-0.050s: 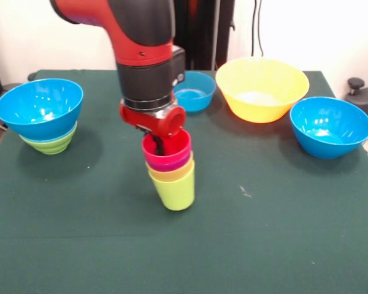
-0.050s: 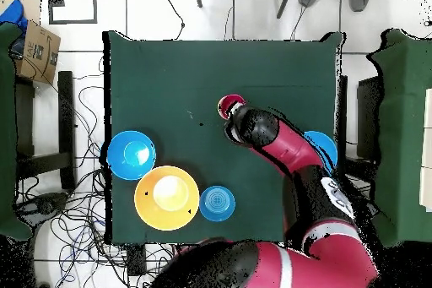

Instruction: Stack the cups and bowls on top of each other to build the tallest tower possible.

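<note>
currently the cups lean nested mid-table, lime green lowest, red on top. the gripper reaches into the red cup; whether it pinches the rim cannot be told. judged step: moving the whole cup stack. next: shift the stack further. behind, the blue-on-green bowls, small blue, yellow bowl and large blue wait unstacked.

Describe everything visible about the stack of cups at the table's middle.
The stack of cups holds four nested plastic tumblers: lime green lowest, then yellow, purple, red on top. It leans to one side, apart from every bowl. The gripper reaches into the red cup's mouth; its state is hidden.
</note>
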Robot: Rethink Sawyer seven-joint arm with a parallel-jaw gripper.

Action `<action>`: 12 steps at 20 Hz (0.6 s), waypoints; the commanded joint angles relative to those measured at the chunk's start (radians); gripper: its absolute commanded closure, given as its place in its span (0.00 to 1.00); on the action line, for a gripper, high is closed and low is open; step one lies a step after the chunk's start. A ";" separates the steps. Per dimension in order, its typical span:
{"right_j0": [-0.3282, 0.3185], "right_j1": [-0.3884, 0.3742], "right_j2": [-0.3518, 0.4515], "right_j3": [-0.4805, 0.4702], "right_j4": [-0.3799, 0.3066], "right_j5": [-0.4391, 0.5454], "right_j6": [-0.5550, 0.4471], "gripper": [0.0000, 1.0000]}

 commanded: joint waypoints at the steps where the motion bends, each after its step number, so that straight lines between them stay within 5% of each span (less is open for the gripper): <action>1: -0.072 0.079 -0.013 0.021 -0.104 0.017 0.014 1.00; 9: -0.019 0.036 -0.051 -0.035 -0.093 0.149 0.045 1.00; 12: 0.075 -0.006 -0.083 -0.089 -0.070 0.258 0.102 1.00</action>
